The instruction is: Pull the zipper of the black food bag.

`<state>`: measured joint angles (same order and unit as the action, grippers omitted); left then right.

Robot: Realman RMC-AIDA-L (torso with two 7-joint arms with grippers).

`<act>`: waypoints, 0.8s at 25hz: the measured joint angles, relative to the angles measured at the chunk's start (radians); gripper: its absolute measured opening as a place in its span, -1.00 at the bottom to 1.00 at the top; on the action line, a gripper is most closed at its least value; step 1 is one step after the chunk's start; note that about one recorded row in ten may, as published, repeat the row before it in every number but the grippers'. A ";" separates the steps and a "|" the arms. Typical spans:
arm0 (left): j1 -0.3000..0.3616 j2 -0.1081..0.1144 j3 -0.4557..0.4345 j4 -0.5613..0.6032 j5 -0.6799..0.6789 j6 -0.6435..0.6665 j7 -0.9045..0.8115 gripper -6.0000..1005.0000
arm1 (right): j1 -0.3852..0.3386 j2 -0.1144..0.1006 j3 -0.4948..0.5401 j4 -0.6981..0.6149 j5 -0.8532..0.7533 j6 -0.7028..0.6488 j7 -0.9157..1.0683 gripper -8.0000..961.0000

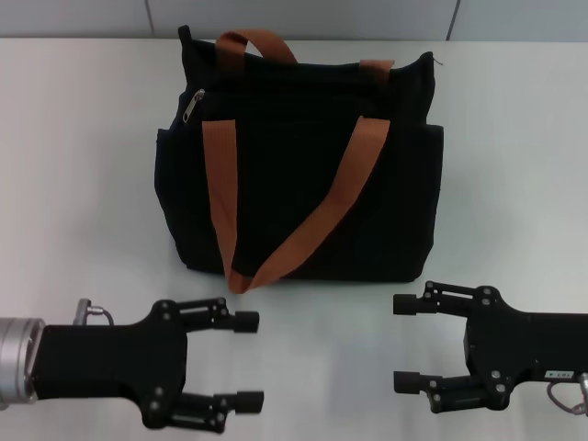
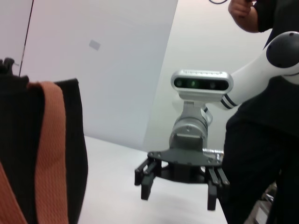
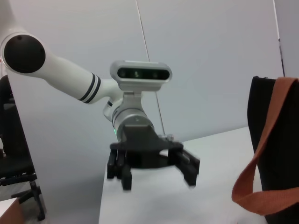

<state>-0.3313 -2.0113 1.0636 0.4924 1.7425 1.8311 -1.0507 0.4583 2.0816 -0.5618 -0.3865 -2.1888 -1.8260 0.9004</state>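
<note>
The black food bag (image 1: 303,184) stands in the middle of the white table, with two orange-brown handles. Its silver zipper pull (image 1: 192,106) hangs at the bag's top left corner. My left gripper (image 1: 246,361) is open, low at the front left, short of the bag. My right gripper (image 1: 404,343) is open at the front right, also short of the bag. The left wrist view shows the bag's side (image 2: 70,154) and the right gripper (image 2: 177,186). The right wrist view shows the bag's other side (image 3: 275,140) and the left gripper (image 3: 154,175).
The white table (image 1: 73,184) stretches to both sides of the bag. A grey wall runs behind it. A person in dark clothes (image 2: 266,140) stands beyond the right arm. A black chair (image 3: 16,172) stands off the table's left side.
</note>
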 joint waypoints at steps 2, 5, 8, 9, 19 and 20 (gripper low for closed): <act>0.000 -0.004 -0.032 0.000 -0.019 0.024 0.008 0.60 | 0.000 0.000 0.002 0.000 0.000 0.005 0.000 0.73; 0.000 -0.012 -0.098 -0.001 -0.060 0.072 0.046 0.59 | 0.000 0.000 0.005 0.000 0.000 0.008 0.000 0.73; 0.000 -0.020 -0.176 -0.007 -0.129 0.116 0.083 0.57 | 0.000 0.000 0.008 0.000 0.000 0.008 0.003 0.72; 0.000 -0.022 -0.197 -0.009 -0.151 0.125 0.088 0.57 | 0.000 0.000 0.008 0.000 0.000 0.008 0.004 0.72; -0.029 0.043 -0.402 -0.011 -0.264 0.022 0.030 0.53 | -0.009 -0.003 0.010 0.000 0.000 0.002 0.010 0.72; -0.032 0.058 -0.401 -0.009 -0.263 -0.010 0.024 0.53 | -0.009 -0.003 0.010 0.000 0.000 0.001 0.010 0.72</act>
<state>-0.3633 -1.9530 0.6621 0.4833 1.4796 1.8211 -1.0268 0.4495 2.0783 -0.5522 -0.3865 -2.1888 -1.8245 0.9103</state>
